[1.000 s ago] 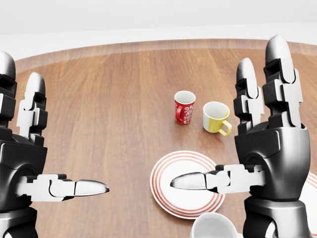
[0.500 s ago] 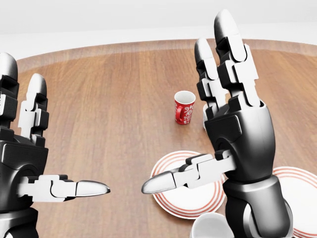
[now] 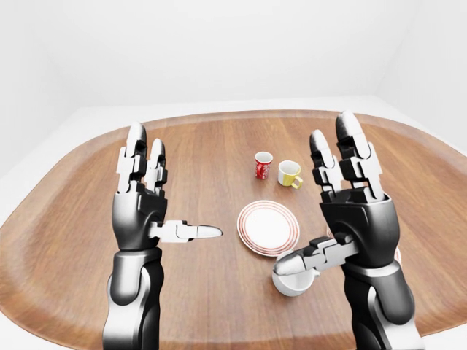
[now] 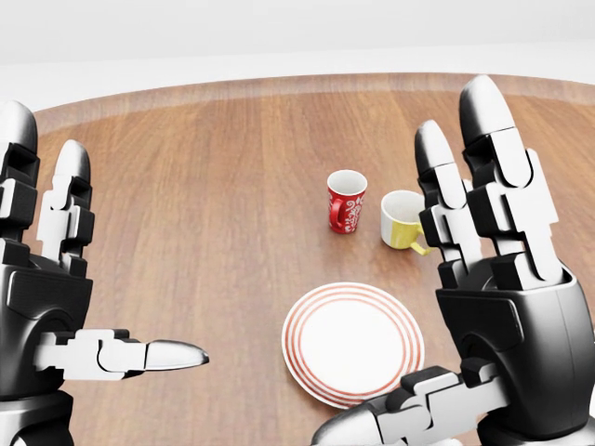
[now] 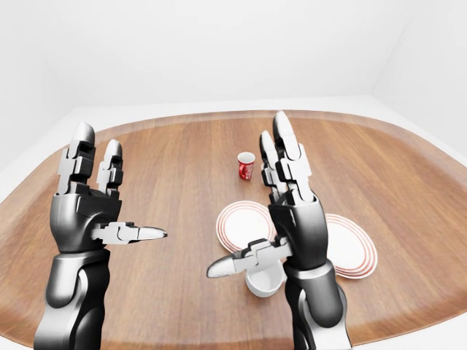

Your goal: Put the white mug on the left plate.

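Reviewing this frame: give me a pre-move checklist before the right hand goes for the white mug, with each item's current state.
1. White mug located, upright on the table: ok.
2. Right hand open for a grasp: ok; thumb above the mug, fingers not round it.
3. Left plate bare, ready to receive the mug: ok.
4. Left hand open and off to the side of the plate: ok.
5. Red mug and yellow mug beyond the plate, away from the path: ok.
6. Mug handle direction: cannot tell, hidden by the hand.
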